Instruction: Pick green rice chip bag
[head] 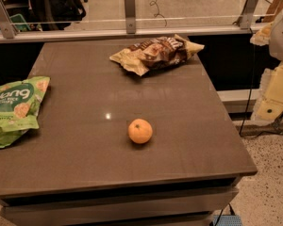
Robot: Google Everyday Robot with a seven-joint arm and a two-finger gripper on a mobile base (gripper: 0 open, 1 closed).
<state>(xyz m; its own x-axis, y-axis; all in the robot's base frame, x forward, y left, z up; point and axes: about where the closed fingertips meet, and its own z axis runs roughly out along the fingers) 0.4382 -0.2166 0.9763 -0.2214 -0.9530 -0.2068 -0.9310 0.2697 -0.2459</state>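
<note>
Camera view, and there's the green rice chip bag lying flat at the left edge of the table, partly cut off by the frame. Big white letters reading "ang" sit on its dark green round logo, with round crackers pictured around it; the smaller lines beneath I cannot read. Out in the middle, well apart, sits an orange. At the far edge a crumpled tan-yellow bag lies with brown print, its wording unreadable. The gripper hangs off the table's right side, far from the green bag; wide or narrow, I cannot tell.
</note>
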